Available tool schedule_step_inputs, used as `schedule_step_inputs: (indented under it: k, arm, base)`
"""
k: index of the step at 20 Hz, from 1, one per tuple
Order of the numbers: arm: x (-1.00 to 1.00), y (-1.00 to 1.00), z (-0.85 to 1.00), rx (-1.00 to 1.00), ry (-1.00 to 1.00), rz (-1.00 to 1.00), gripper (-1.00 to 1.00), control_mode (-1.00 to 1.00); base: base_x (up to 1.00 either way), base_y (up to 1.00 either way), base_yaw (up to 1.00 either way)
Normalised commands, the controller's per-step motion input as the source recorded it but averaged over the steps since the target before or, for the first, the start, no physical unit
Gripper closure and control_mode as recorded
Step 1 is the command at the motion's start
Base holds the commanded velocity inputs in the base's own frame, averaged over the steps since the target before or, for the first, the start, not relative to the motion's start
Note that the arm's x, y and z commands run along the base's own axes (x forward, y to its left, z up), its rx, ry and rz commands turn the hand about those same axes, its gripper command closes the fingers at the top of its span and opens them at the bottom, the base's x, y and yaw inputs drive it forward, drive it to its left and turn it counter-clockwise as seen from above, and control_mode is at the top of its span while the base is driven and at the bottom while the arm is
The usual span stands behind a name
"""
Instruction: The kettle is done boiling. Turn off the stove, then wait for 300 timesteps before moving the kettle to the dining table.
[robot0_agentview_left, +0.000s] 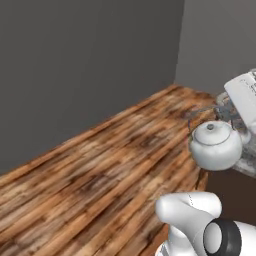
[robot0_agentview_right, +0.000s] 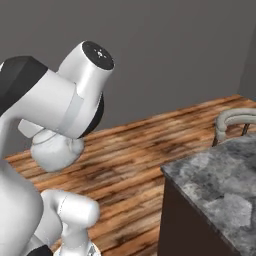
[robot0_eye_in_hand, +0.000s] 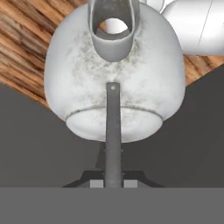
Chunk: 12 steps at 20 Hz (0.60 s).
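Suspended close before the hand camera, the kettle (robot0_eye_in_hand: 113, 74) is carried by its thin wire handle (robot0_eye_in_hand: 113, 131), which is pinched at the end effector (robot0_eye_in_hand: 113, 183). In the left base view the kettle (robot0_agentview_left: 215, 145) is seen in the air over the wooden floor (robot0_agentview_left: 100, 170), just beside the marbled edge of the bench (robot0_agentview_right: 220, 190). A swing on that thin bail is judged the main risk: a quick move could tip it or knock it against the bench edge. One kettle, one bench and one stool back (robot0_agentview_right: 235, 120) are counted.
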Motion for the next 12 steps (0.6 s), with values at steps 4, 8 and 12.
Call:
schedule_step_inputs:
  k: [4,8,12]
  arm:
    - [0.0,0.0,0.0,0.0,0.0,0.0,1.0,1.0]
    - [0.0,0.0,0.0,0.0,0.0,0.0,1.0,1.0]
    - [0.0,0.0,0.0,0.0,0.0,0.0,1.0,1.0]
  base:
    - [0.27,0.0,-0.69]
    - [0.03,-0.03,-0.65]
    - [0.43,0.0,-0.59]
